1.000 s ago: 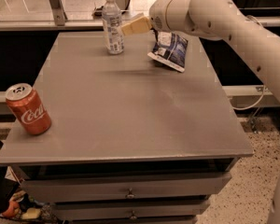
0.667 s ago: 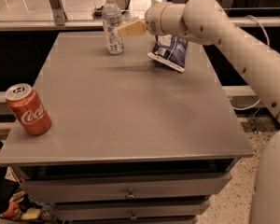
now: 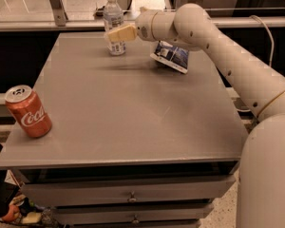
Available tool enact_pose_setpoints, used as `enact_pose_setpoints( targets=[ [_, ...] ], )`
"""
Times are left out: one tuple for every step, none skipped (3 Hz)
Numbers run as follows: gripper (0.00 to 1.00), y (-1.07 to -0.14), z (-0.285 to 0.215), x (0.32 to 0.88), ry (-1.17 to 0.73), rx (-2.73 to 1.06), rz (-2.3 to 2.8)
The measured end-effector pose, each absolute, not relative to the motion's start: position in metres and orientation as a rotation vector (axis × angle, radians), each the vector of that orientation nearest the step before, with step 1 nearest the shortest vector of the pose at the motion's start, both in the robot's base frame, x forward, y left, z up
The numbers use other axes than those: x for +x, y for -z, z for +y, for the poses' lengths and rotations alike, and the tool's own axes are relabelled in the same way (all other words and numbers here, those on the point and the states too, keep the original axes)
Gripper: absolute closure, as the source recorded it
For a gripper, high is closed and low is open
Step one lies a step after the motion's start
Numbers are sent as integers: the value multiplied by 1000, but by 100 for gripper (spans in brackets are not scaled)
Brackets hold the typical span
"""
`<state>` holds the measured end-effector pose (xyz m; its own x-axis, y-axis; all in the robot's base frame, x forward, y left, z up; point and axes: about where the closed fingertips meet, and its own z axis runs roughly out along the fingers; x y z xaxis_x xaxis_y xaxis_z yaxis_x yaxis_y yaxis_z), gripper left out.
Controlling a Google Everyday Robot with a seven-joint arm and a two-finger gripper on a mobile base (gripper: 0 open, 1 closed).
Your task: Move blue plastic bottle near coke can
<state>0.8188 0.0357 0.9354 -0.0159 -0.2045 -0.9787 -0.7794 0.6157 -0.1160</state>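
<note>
**Gripper reaches the bottle at the far edge of the table**

At the left edge of the frame, near the front of a grey table [image 3: 133,118], one coke can [image 3: 27,112] stands upright. It is red with white script and a silver top.

At the upper centre-left, well apart from the can, one plastic bottle [image 3: 113,12] stands upright at the back of the table. It is clear, with a white cap.

A second ago the gripper [image 3: 118,33] hung just to the right of the bottle. It has now slid left and covers the bottle's lower half. The bottle itself has not moved. The gripper is fully open and does not grip the bottle. The reach is still the step in hand. The carry toward the can has not started.

Right of the gripper, one dark blue and white snack bag [image 3: 171,57] lies tilted on the table.

One white robot arm [image 3: 218,46] runs from the gripper down to the lower right corner.

Two drawer fronts [image 3: 130,194] show beneath the tabletop.
</note>
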Motion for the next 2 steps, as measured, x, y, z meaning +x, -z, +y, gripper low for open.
enact_pose_setpoints(
  targets=[
    [0,-936,55,818,-600,-861,1544],
    [0,-937,68,820,-625,-862,1535]
  ],
)
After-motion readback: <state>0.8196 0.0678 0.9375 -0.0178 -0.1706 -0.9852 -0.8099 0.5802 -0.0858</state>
